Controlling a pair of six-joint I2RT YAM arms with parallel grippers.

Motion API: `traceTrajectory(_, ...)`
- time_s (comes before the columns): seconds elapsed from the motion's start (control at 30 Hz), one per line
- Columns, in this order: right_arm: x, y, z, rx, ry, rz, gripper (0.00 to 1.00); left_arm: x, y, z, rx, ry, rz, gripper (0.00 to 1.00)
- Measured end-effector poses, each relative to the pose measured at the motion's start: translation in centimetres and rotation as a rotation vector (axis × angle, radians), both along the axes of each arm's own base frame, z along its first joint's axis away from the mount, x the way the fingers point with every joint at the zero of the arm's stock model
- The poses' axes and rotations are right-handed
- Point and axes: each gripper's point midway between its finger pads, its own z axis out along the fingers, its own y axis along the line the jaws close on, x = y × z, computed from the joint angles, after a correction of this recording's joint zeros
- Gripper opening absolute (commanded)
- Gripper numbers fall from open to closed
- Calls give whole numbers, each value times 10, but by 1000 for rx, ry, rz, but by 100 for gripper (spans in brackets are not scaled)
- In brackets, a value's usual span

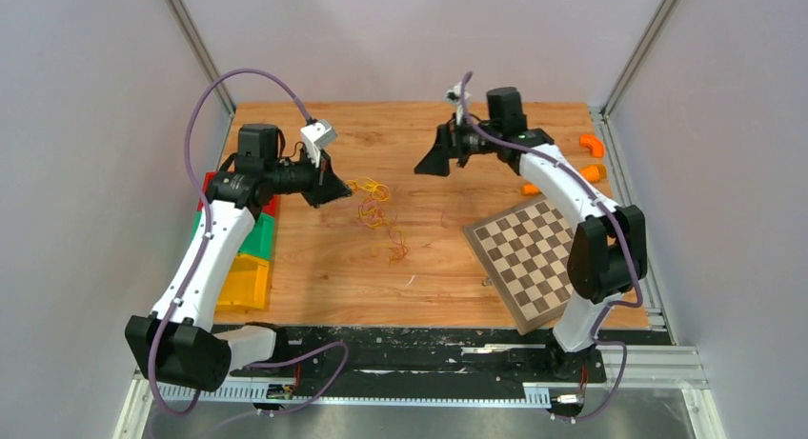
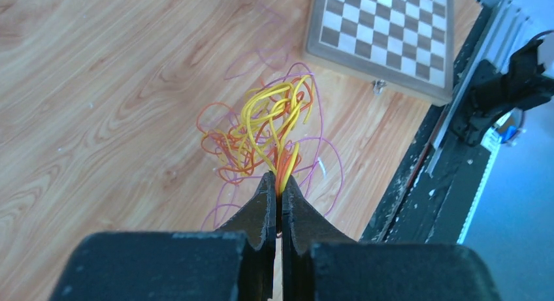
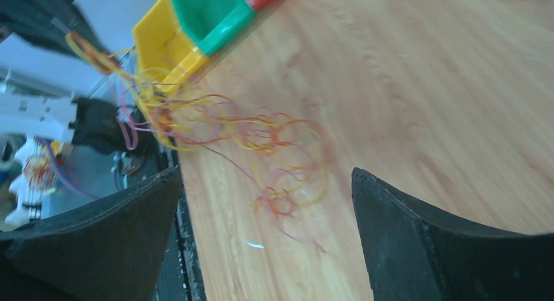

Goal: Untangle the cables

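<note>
The cables [image 1: 379, 215] are thin orange, yellow, red and purple strands, tangled in loops and hanging above the wooden table left of centre. My left gripper [image 1: 335, 185] is at the tangle's upper left end. In the left wrist view its jaws [image 2: 279, 182] are pressed together on a few orange and yellow strands, and the rest of the cables [image 2: 264, 128] trail away from the tips. My right gripper [image 1: 431, 161] hovers to the right of the tangle, clear of it. In the right wrist view it [image 3: 266, 173] stands wide open with nothing between its fingers, and the cables [image 3: 274, 151] hang in the air beyond.
A wooden chessboard [image 1: 532, 260] lies tilted at the right, near the right arm. Red, green and yellow bins [image 1: 250, 253] line the table's left edge. Orange pieces [image 1: 593, 146] sit at the far right. A black rail [image 1: 419, 349] runs along the near edge.
</note>
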Motion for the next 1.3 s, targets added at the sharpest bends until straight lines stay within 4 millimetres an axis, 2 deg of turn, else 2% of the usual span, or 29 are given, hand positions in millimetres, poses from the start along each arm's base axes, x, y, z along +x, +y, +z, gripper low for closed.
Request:
traceTrajectory(0.2, -65, 79, -1, -13, -55, 225, 98, 6, -13, 10, -85, 35, 1, 0)
traceTrajectory(0.27, -77, 95, -2, -18, -73, 257, 94, 7, -16, 13, -107, 43, 2, 0)
traceTrajectory(0.3, -80, 101, -3, -21, -83, 263, 85, 7, -17, 15, -120, 48, 2, 0)
traceTrajectory(0.33, -80, 105, -4, -23, -91, 262, 59, 7, -19, 16, -131, 54, 2, 0)
traceTrajectory(0.4, -75, 110, -7, -26, -108, 248, 20, 6, -21, 17, -148, 69, 3, 0)
traceTrajectory(0.43, -71, 111, -10, -30, -110, 235, 4, 6, -22, 16, -155, 79, 6, 1)
traceTrajectory(0.47, -65, 110, -13, -39, -101, 210, 0, 6, -22, 16, -159, 86, 9, 2)
traceTrajectory(0.57, -55, 107, -19, -51, -95, 164, 0, 7, -21, 15, -160, 97, 27, 7)
traceTrajectory(0.63, -49, 104, -15, -44, -105, 145, 0, 9, -19, 15, -153, 94, 47, 9)
traceTrajectory(0.8, -41, 86, 6, 4, -125, 104, 0, 17, 2, 17, -151, 79, 130, 6)
traceTrajectory(0.87, -24, 66, 9, -7, -139, 25, 0, 19, 26, 15, -146, 100, 212, 5)
traceTrajectory(0.9, -9, 46, 8, -10, -130, -30, 0, 22, 41, 16, -143, 97, 262, 5)
traceTrajectory(0.97, 13, 14, 5, -11, -103, -113, 0, 21, 56, 17, -136, 95, 310, 8)
traceTrajectory(1.03, 21, -6, -1, -8, -67, -151, 0, 19, 64, 14, -120, 99, 334, 6)
traceTrajectory(1.1, 32, -26, -6, -15, -52, -202, 0, 19, 83, 8, -81, 103, 404, 1)
traceTrajectory(1.17, 34, -38, -7, -7, -26, -214, 0, 18, 93, 8, -64, 91, 434, 0)
traceTrajectory(1.3, 29, -38, -5, 7, -16, -190, 0, 16, 98, 10, -32, 51, 438, 0)
